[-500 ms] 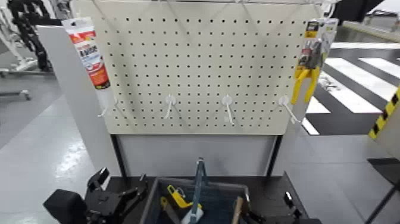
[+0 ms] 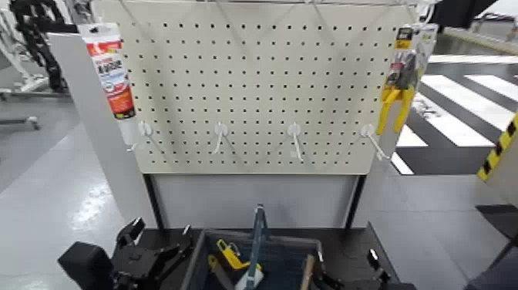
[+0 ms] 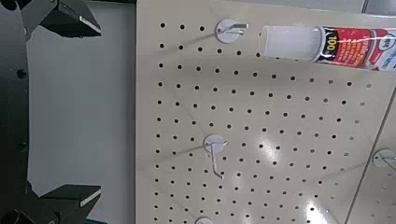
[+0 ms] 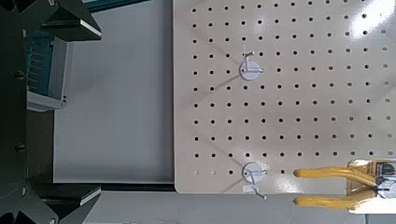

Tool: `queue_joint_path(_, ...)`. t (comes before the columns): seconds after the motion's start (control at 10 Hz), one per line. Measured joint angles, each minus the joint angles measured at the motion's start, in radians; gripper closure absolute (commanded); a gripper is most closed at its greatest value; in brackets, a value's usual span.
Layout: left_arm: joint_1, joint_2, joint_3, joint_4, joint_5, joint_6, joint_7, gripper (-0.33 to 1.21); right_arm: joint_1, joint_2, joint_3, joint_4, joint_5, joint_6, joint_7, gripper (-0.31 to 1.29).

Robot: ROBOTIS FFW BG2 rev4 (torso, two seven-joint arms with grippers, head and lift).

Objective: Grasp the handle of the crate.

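the slim blue-grey handle (image 2: 258, 235) rises upright from the dark crate (image 2: 202, 251). left gripper (image 2: 158, 254) and right gripper (image 4: 70, 107) both spread, empty.

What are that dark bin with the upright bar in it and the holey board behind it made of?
The dark grey-blue rectangular crate looks like moulded plastic: matte walls and a lighter rim. Its slim blue-grey upright handle has the same dull finish, probably plastic too, though painted metal is possible. The cream pegboard seems to be painted sheet metal or coated hardboard: flat, smooth, with evenly punched holes and a faint sheen.
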Motion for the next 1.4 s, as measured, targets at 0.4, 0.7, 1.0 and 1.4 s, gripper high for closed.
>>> queue_joint_path(0.4,-0.069,0.055,-0.028,-0.022,0.151,0.219,-0.118,0.10,-0.001,0.000,0.003,0.003,-0.007,0.003,0.000,0.14)
queue_joint_path(0.7,-0.132,0.078,-0.027,-0.026,0.328,0.404,-0.177,0.10,-0.003,-0.001,0.006,0.005,-0.011,0.008,0.002,0.14)
queue_joint_path(1.0,-0.175,0.092,-0.015,0.006,0.556,0.553,-0.193,0.10,-0.003,-0.002,0.006,0.006,-0.014,0.008,0.002,0.14)
queue_joint_path(1.4,-0.250,0.108,-0.015,0.063,0.768,0.778,-0.213,0.11,-0.003,-0.001,0.008,0.008,-0.017,0.005,0.002,0.14)
